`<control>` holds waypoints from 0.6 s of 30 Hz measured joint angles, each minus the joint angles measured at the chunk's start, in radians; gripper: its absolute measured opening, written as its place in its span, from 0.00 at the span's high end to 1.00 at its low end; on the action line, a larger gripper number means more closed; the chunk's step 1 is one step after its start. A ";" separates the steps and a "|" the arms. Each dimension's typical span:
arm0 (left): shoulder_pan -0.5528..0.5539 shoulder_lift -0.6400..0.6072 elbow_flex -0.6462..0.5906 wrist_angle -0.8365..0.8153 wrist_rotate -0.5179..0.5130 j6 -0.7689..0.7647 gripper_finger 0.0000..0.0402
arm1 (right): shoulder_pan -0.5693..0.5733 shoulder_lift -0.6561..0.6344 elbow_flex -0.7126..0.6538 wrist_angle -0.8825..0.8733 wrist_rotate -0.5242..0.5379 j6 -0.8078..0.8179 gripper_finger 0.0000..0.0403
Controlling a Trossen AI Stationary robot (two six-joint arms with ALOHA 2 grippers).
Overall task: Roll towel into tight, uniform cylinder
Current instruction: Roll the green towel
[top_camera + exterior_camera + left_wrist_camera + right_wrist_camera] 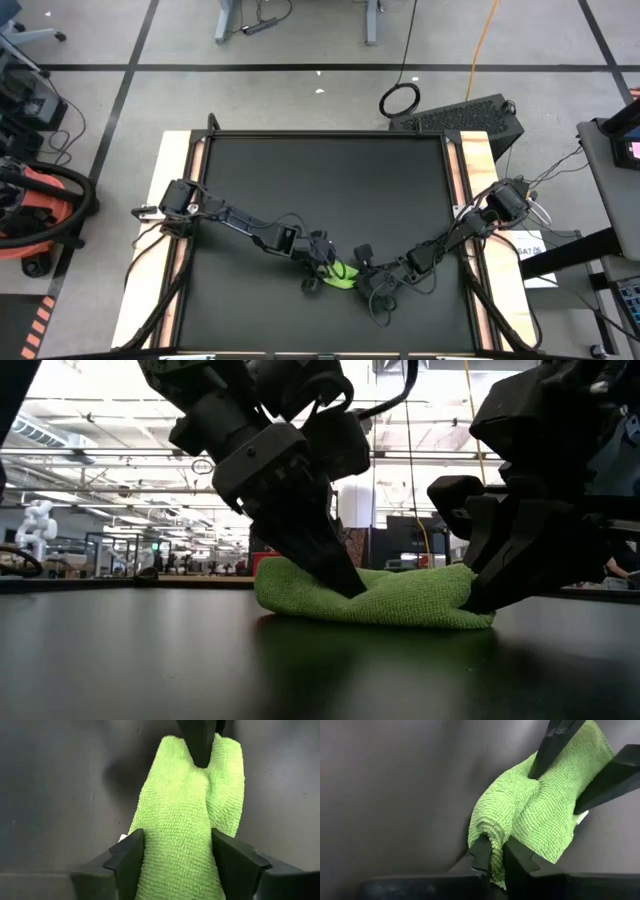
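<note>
The lime-green towel (343,276) lies bunched into a thick, loose fold on the black mat (320,180) near the table's near edge; in the low view its underside (400,610) rests on the mat. My left gripper (320,266) stands over the towel's left end, its fingers on either side of the bundle (175,820). My right gripper (366,276) is at the towel's right end, shut on it. My left gripper has the towel's bunched left end (175,870) between its two fingers, which lie across the bundle. The fingers (335,575) slant down from above and dent the cloth. The towel stays on the mat. My right gripper pinches a folded edge at the towel's right end (493,851) between its two nearly closed fingers, several layers thick. It comes in low from the table's right side (480,595). The cloth lies slack on the mat.
The mat has bare room to the left, right and far side of the towel. Wooden strips (180,250) run along the table's left and right edges. Cables trail from both arms onto the mat (385,305). The near edge is close.
</note>
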 joint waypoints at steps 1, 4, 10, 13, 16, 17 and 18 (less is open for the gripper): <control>0.000 0.000 0.000 -0.007 -0.003 -0.010 0.46 | -0.007 0.000 0.000 -0.003 -0.002 -0.015 0.94; 0.001 -0.005 0.001 -0.036 -0.046 -0.039 0.51 | -0.036 -0.003 0.000 -0.008 -0.007 -0.056 0.94; 0.029 -0.006 0.001 -0.067 -0.091 -0.102 0.58 | -0.104 -0.041 -0.002 -0.096 0.003 -0.076 0.93; 0.050 -0.006 0.001 -0.067 -0.113 -0.119 0.58 | -0.139 -0.060 -0.002 -0.149 0.006 -0.077 0.89; 0.078 -0.008 0.001 -0.070 -0.133 -0.147 0.58 | -0.174 -0.072 -0.002 -0.191 0.017 -0.083 0.84; 0.087 -0.008 0.001 -0.071 -0.134 -0.155 0.58 | -0.184 -0.076 -0.002 -0.200 0.019 -0.086 0.82; 0.096 -0.008 0.001 -0.071 -0.134 -0.163 0.58 | -0.193 -0.081 -0.002 -0.207 0.020 -0.088 0.81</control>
